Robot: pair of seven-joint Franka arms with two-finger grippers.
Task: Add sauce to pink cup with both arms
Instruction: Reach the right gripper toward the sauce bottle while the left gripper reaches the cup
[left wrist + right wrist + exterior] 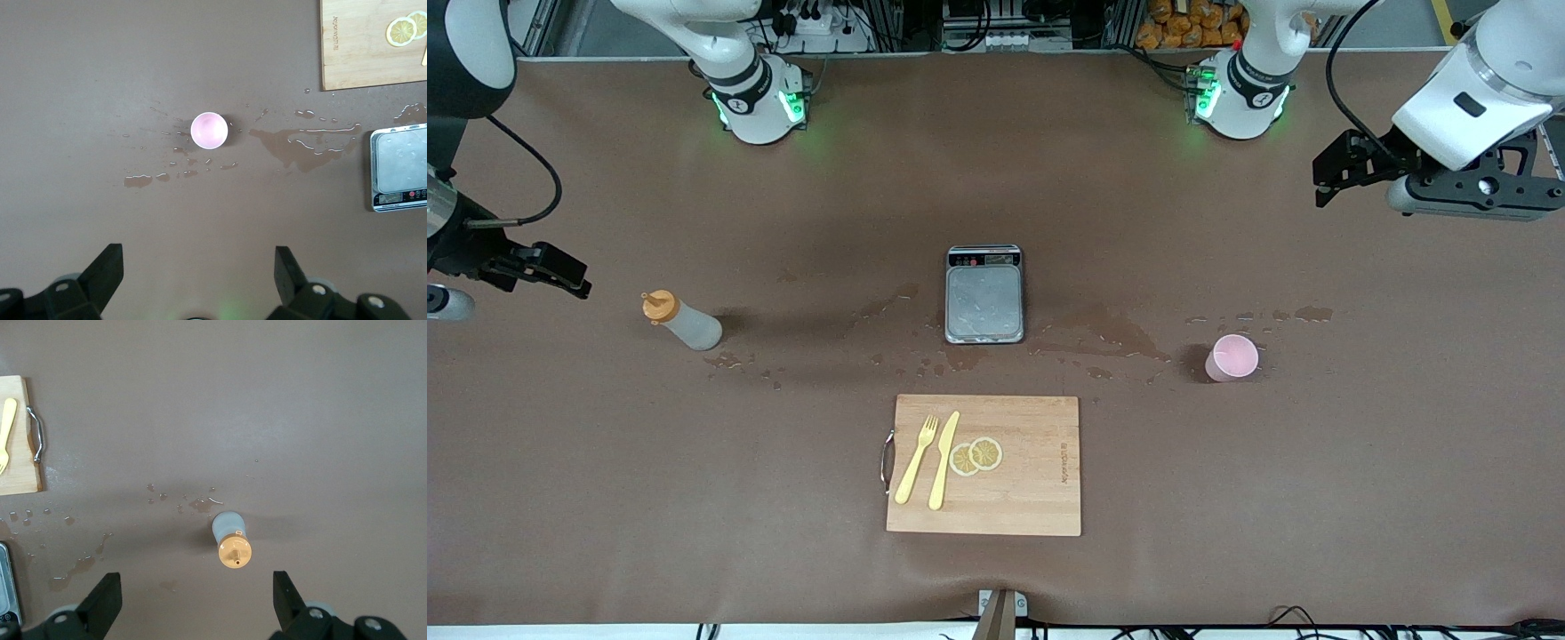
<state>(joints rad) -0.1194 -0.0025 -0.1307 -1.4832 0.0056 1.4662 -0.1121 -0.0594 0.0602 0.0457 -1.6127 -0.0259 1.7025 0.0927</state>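
My two arms hang high over either end of a brown table, both pincers spread wide and holding nothing. My left gripper [199, 280] is up in the air over the table's left-arm end, its fingers [107, 267] parted well apart, with the pink cup [1232, 358] standing upright on the tabletop below, ringed by scattered droplets and a wet patch [308, 143]. My right gripper [197, 600] is raised over the right-arm end, equally wide open, above the sauce [680, 322], a translucent squeeze bottle with an orange nozzle cap that stands upright among a few more drops. Cup and bottle are well apart, with the small kitchen scale [984, 294] between them at the table's middle, its plate beaded with water. Nearer to the front camera than the scale lies a wooden cutting board [1032, 498] with a metal handle on the edge toward the right arm's end; on it rest a yellow fork [917, 460] and a yellow knife [943, 460] side by side, and just beside them two overlapping lemon slices [976, 456].
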